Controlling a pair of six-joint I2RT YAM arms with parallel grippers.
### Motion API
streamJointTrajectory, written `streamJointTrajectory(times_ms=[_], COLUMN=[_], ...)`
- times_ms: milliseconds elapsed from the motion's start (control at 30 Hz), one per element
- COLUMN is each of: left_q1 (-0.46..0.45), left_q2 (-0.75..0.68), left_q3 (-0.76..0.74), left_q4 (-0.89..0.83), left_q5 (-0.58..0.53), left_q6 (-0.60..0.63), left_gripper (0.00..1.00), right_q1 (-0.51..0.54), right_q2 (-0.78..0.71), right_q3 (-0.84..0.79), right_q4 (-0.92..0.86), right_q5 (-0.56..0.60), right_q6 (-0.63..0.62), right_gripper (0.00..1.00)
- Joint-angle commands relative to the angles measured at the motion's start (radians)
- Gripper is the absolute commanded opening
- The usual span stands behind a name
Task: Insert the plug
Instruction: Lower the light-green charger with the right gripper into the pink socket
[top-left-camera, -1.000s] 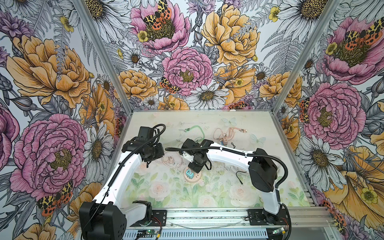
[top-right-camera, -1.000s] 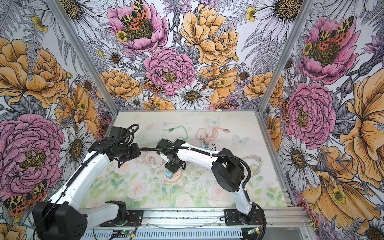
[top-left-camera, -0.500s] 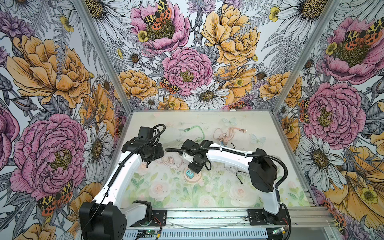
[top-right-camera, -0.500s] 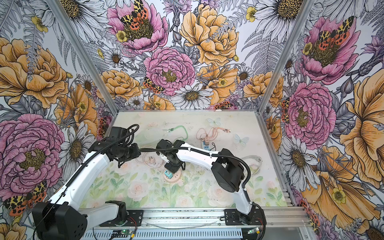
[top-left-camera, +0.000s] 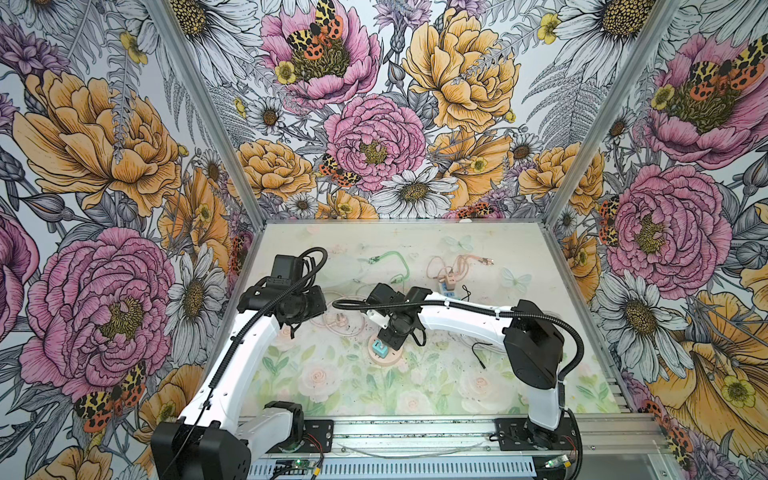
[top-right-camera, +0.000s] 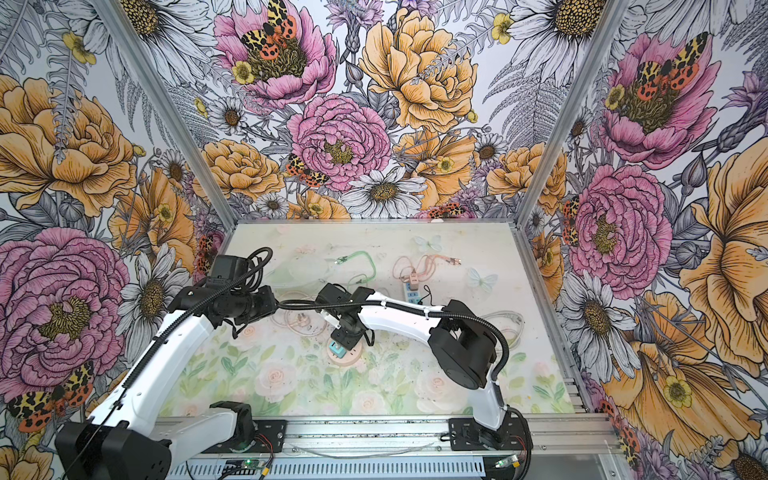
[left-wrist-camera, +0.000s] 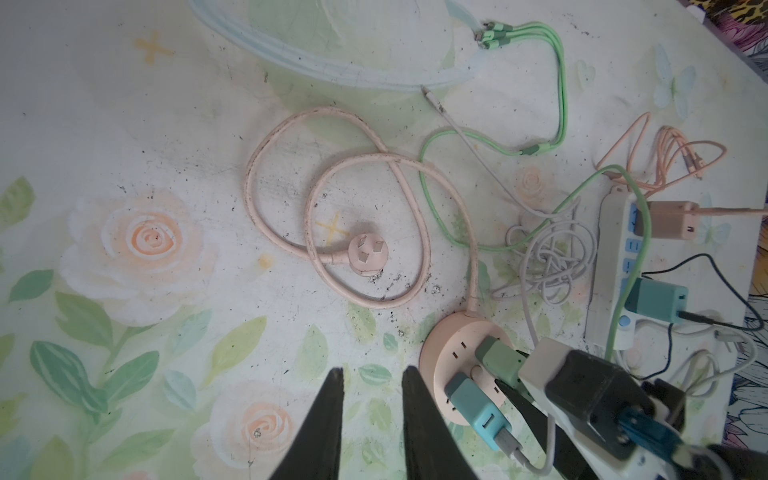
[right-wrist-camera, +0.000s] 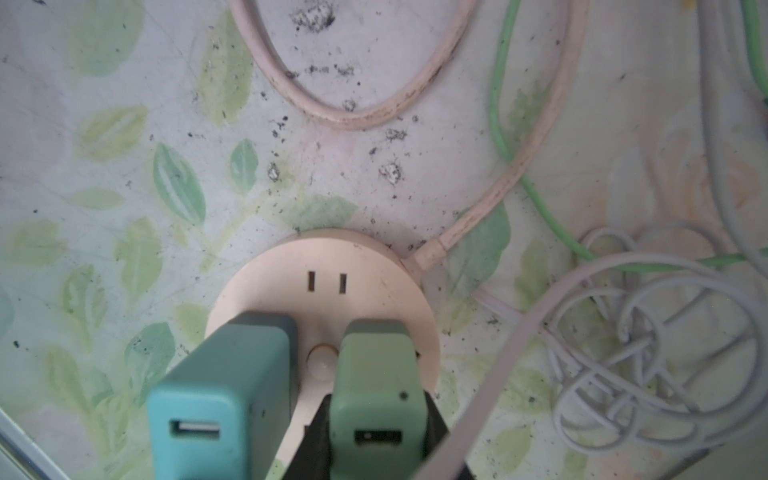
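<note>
A round pink socket hub (right-wrist-camera: 324, 266) lies on the flowered table and shows in both top views (top-left-camera: 390, 358) (top-right-camera: 351, 358). A teal plug (right-wrist-camera: 220, 386) stands in it. Beside that stands a green plug (right-wrist-camera: 376, 386), and my right gripper (right-wrist-camera: 376, 419) is shut on it, one black finger on each side; the plug's base sits against the hub face. One pair of slots on the hub is free. My left gripper (left-wrist-camera: 372, 372) hovers just left of the hub (left-wrist-camera: 446, 345), open, with only bare table between its fingers. It shows in both top views (top-left-camera: 293, 328) (top-right-camera: 237, 328).
The hub's pink cord (left-wrist-camera: 368, 253) lies coiled behind it, ending in a round plug. A white power strip (left-wrist-camera: 615, 266) holding a teal and a pink adapter lies farther right. A tangled white cable (left-wrist-camera: 548, 257), green cables (left-wrist-camera: 557, 83) and pink cables (top-left-camera: 453, 266) lie around it.
</note>
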Motion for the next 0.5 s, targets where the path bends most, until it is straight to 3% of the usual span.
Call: streamJointTrajectory(times_ms=[0,133,467], left_q1=[-0.001,-0.002,-0.004], left_q2=[-0.017,-0.014,-0.018], left_q3=[-0.003,0.01,0.007], left_q4=[-0.002,-0.002,-0.004], left_q5=[-0.011,-0.015,-0.012], left_q6=[-0.013,-0.015,-0.017], left_gripper=[0.27,0.27,0.29], right_q1=[0.026,0.025,0.026], right_q2=[0.12,0.06,-0.026], right_q3=[-0.077,-0.063,-0.049], right_q4=[-0.065,-0.062,-0.043], right_q5=[-0.085,-0.086,-0.067], right_q6=[-0.038,-0.067,-0.108], right_gripper=[0.03,0.15,0.29])
